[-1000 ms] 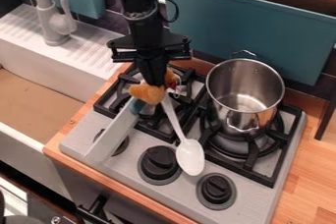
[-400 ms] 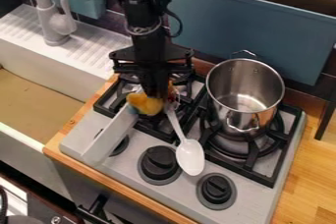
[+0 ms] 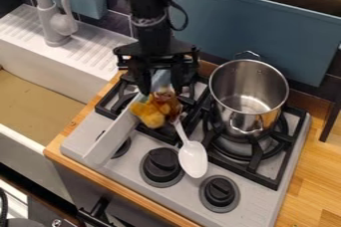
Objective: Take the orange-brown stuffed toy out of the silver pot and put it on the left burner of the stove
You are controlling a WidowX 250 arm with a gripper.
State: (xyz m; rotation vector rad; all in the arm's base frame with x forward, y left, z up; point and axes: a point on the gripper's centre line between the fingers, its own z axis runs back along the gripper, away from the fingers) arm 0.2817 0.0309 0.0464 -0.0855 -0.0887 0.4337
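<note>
The black gripper [image 3: 160, 87] stands open over the stove's left burner, its two fingers apart. A yellow and orange toy [image 3: 152, 114] with a reddish-brown part lies just below the fingertips, on the burner's grate. Beside it, a long white blade-like object [image 3: 112, 137] slants down to the left across the stove's front. A bluish part shows between the fingers; whether it belongs to that object I cannot tell. The white spoon [image 3: 193, 158] has its bowl between the knobs and its handle running up to the toy, which hides the handle's end.
On the right burner stands a steel pot [image 3: 248, 96], upright and uncovered. Black knobs [image 3: 162, 165] line the stove's front. A white sink with a grey faucet [image 3: 56, 19] is at left, and a blue-grey bin [image 3: 259, 34] rises behind the stove.
The gripper has opened from around the toy's top. Over the second, the toy has come down a little toward the stove's front, and the gripper has shifted slightly the same way.
</note>
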